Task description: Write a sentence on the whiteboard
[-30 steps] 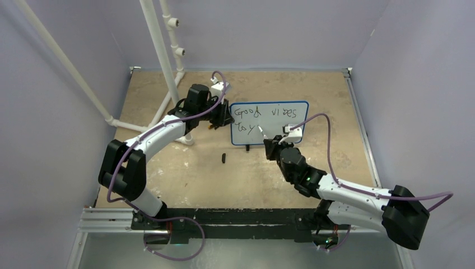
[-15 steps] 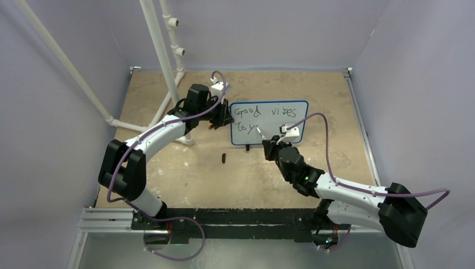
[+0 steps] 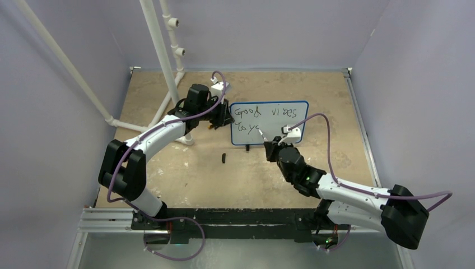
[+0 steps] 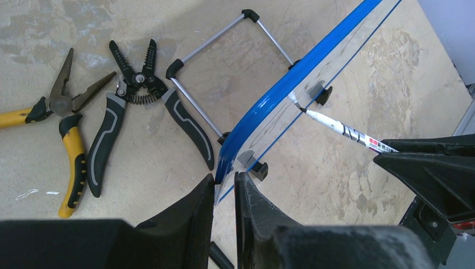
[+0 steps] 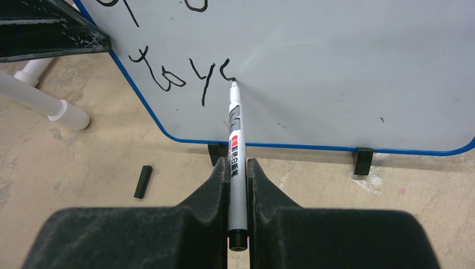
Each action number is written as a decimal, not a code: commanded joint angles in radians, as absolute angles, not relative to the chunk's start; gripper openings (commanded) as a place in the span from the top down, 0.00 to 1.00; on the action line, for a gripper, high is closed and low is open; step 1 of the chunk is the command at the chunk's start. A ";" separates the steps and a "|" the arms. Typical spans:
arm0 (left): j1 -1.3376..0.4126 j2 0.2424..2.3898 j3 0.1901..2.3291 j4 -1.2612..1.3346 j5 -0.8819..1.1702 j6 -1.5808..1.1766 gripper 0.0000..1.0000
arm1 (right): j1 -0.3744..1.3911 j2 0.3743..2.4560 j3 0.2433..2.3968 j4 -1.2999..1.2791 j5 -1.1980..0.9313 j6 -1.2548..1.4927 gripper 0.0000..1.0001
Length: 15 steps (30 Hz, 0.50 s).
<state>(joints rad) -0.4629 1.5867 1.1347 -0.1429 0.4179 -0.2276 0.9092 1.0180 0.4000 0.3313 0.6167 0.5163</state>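
Note:
The whiteboard (image 3: 291,126) stands upright on the table, blue-rimmed, with black handwriting (image 3: 260,111) reading "Good vibes" above "to y" and a started stroke. In the right wrist view the board (image 5: 347,67) fills the top and the lower line (image 5: 179,78) reads "to y" plus a small curve. My right gripper (image 5: 238,168) is shut on a white marker (image 5: 236,151) whose tip touches the board. My left gripper (image 4: 225,185) is shut on the board's left edge (image 4: 263,120). The marker (image 4: 347,131) also shows in the left wrist view.
A black marker cap (image 3: 223,157) lies on the table in front of the board. Yellow pliers (image 4: 61,123) and black wire strippers (image 4: 140,112) lie behind the board by its wire stand (image 4: 224,78). White pipes (image 3: 162,61) stand at the left.
My right arm has shifted slightly and the marker tip has added a small stroke after the "y" on the lower line. The left arm has not moved.

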 commanded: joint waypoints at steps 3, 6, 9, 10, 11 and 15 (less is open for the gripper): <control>-0.462 1.565 1.134 -0.115 0.439 -0.241 0.81 | 0.902 0.997 0.431 0.350 0.687 0.481 1.00; -0.462 1.563 1.134 -0.116 0.440 -0.241 0.81 | 0.902 1.004 0.442 0.382 0.676 0.457 1.00; -0.462 1.563 1.134 -0.115 0.440 -0.241 0.81 | 0.902 1.017 0.451 0.402 0.667 0.446 1.00; -0.462 1.563 1.134 -0.115 0.439 -0.241 0.81 | 0.902 1.020 0.453 0.407 0.665 0.443 1.00; -0.462 1.563 1.134 -0.115 0.439 -0.242 0.81 | 0.902 1.022 0.455 0.410 0.662 0.442 1.00; -0.462 1.563 1.134 -0.116 0.440 -0.241 0.81 | 0.902 1.016 0.452 0.420 0.653 0.436 1.00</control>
<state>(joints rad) -0.4629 1.5867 1.1347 -0.1429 0.4175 -0.2272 0.9089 1.0161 0.4095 0.3553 0.6304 0.4633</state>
